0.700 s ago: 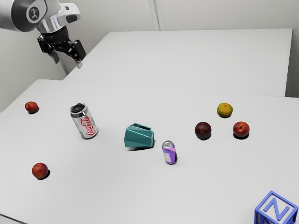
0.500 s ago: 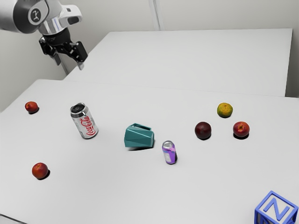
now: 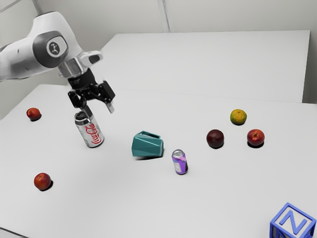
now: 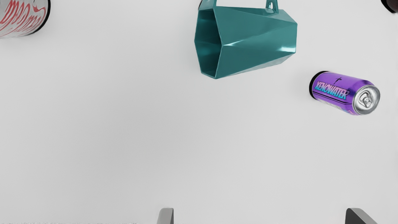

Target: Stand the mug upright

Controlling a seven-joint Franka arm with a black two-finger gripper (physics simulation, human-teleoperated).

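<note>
My gripper (image 3: 98, 111) is in the air at the exterior view's upper left, its fingers overlapping the top of the silver cola can there. In the wrist view the gripper (image 4: 259, 216) stands open, its two tips wide apart and nothing between them. A teal faceted mug (image 3: 147, 146) lies on its side on the table, apart from the gripper. The mug (image 4: 255, 37) shows its open mouth and its handle along one side in the wrist view.
The cola can (image 3: 90, 130) stands left of the mug in the exterior view. A small purple can (image 3: 180, 162) is close to the mug's right. Red fruits (image 3: 42, 181), a dark ball (image 3: 215, 139), a yellow-green fruit (image 3: 238, 117) and a letter block (image 3: 292, 223) lie farther off.
The arm has swung toward the exterior view's right and lower, bringing my open gripper nearer the mug. The mug and the other objects have kept their places.
</note>
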